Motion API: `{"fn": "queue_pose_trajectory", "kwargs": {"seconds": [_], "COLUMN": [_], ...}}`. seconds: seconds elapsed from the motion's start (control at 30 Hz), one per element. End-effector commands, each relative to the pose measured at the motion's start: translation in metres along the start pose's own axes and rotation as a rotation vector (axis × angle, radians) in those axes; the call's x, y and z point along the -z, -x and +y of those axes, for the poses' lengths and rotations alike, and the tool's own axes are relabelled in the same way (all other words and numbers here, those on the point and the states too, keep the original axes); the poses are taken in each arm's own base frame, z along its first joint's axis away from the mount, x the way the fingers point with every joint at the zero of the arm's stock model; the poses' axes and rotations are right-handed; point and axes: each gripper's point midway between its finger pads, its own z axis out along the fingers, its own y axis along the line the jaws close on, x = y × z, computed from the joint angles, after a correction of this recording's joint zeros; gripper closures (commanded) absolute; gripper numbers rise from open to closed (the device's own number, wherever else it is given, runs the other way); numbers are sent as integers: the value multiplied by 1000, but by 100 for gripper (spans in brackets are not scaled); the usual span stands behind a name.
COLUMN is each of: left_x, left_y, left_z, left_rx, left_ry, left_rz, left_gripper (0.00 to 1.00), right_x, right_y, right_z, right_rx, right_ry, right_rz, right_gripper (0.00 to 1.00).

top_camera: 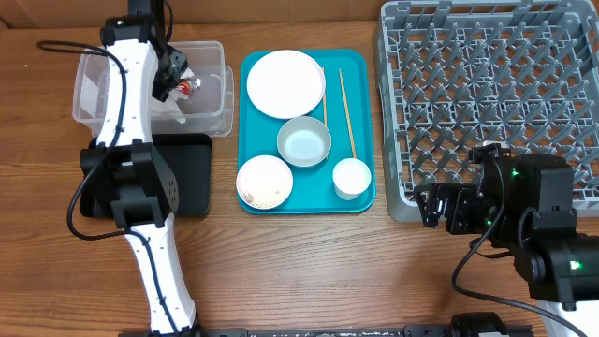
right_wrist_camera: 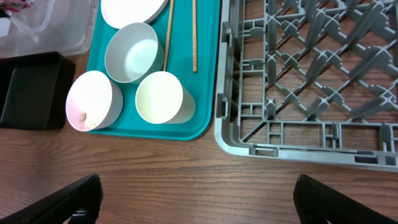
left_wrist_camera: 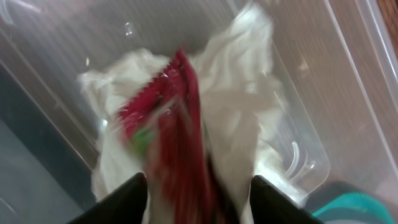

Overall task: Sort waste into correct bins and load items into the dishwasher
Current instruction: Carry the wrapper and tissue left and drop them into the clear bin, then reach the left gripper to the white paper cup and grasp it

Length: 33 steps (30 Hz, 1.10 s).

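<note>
My left gripper (top_camera: 178, 80) hangs over the clear tub (top_camera: 94, 89). In the left wrist view its fingers (left_wrist_camera: 199, 205) are apart, with the blurred red wrapper (left_wrist_camera: 171, 130) between them above the white napkin (left_wrist_camera: 236, 124) lying in the tub (left_wrist_camera: 348, 74). The teal tray (top_camera: 360, 70) holds a white plate (top_camera: 284, 83), a pale bowl (top_camera: 304, 142), a pink dish (top_camera: 264, 181) with rice scraps, a white cup (top_camera: 352, 178) and chopsticks (top_camera: 346, 112). My right gripper (top_camera: 447, 208) is open and empty over bare table, in front of the grey dish rack (top_camera: 487, 94).
The black tray (top_camera: 192, 173) lies in front of the clear tub, partly under my left arm. The right wrist view shows the rack's front corner (right_wrist_camera: 249, 146), the cup (right_wrist_camera: 158, 99) and the bowl (right_wrist_camera: 130, 53) beyond its fingers (right_wrist_camera: 199, 199).
</note>
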Motion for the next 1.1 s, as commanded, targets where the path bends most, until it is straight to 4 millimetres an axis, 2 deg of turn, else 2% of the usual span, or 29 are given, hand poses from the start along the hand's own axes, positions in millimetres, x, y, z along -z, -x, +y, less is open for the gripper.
{"fn": "queue_pose_trajectory", "kwargs": {"seconds": [0.0, 0.07, 0.17, 0.27, 0.4, 0.5, 0.6, 0.7, 0.87, 1.07], "left_x": [21, 43, 72, 112, 170, 209, 237, 250, 246, 230], "left_y": [5, 11, 16, 14, -11, -32, -51, -73, -125, -190], "left_z": [-4, -8, -12, -21, -33, -28, -12, 2, 14, -2], "left_rx": [-77, -152, -237, -374, -597, -703, -752, -811, -943, -1137], "left_ry": [-34, -69, -116, -215, -396, -467, -471, -454, -414, -415], "left_rz": [-24, -55, -90, -107, -85, -74, -61, -19, 121, 205], "left_gripper": [27, 12, 1, 0, 3, 4, 4, 5, 8, 6], "right_x": [7, 7, 7, 7, 8, 8, 8, 8, 9, 9], "right_y": [8, 8, 8, 7, 8, 7, 7, 7, 10, 14], "right_z": [9, 9, 9, 10, 19, 26, 27, 27, 27, 28], "right_rx": [7, 7, 7, 7, 11, 13, 13, 14, 18, 24], "right_ry": [33, 32, 32, 39, 90, 131, 136, 136, 138, 141], "right_rz": [-28, -28, -28, -28, -26, -21, -20, -21, -32, -48], "right_gripper": [0, 0, 0, 0, 0, 0, 0, 0, 0, 0]}}
